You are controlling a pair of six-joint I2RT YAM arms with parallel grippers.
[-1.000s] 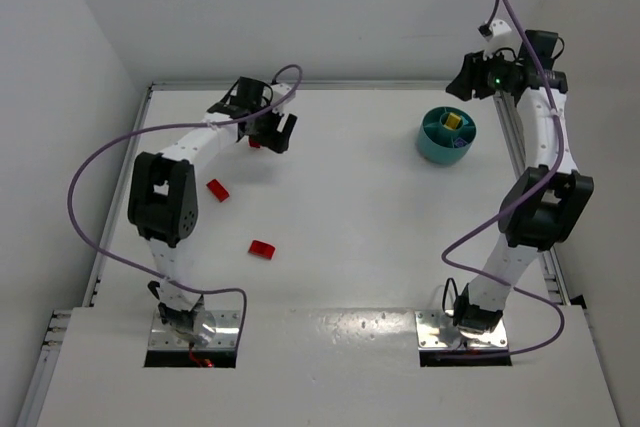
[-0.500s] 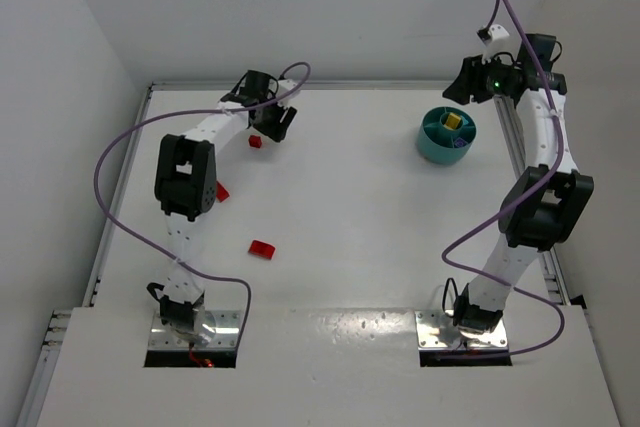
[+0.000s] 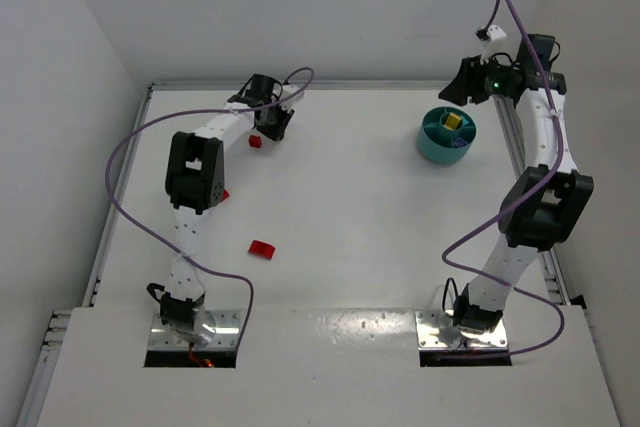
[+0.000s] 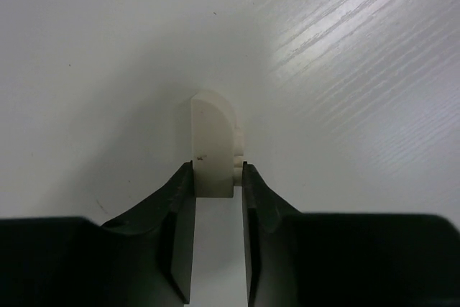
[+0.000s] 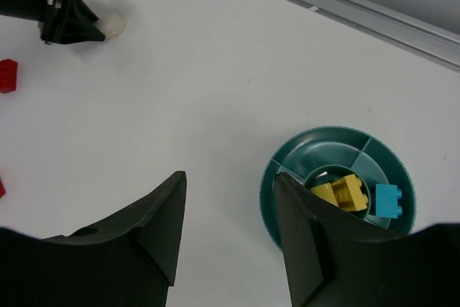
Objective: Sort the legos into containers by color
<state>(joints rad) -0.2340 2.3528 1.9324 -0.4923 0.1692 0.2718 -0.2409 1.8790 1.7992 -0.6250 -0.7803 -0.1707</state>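
Note:
My left gripper point(image 4: 218, 167) is shut on a white lego point(image 4: 213, 138) resting on the table, pinched by its sides between the two pads. From above, this gripper point(image 3: 272, 121) sits at the far left of the table. A red lego point(image 3: 256, 141) lies just beside it, and another red one point(image 3: 262, 248) lies nearer the arm bases. The teal tub point(image 3: 435, 152) stands at the far right. A yellow lego point(image 5: 341, 193) fills its centre cup and a light blue one point(image 5: 388, 200) lies in an outer compartment. My right gripper point(image 5: 228, 176) hangs open and empty above the tub's left rim point(image 5: 327, 134).
A third red lego point(image 3: 222, 193) shows partly under the left arm's elbow. A raised metal rail point(image 5: 345, 1) borders the table's far edge. The purple cables loop off both arms. The right wrist view also catches the left gripper point(image 5: 72, 19) with the white lego point(image 5: 111, 26).
The left gripper has closed from open onto the white lego, after moving slightly right toward the far edge as its elbow swung in. The right arm has shifted slightly left.

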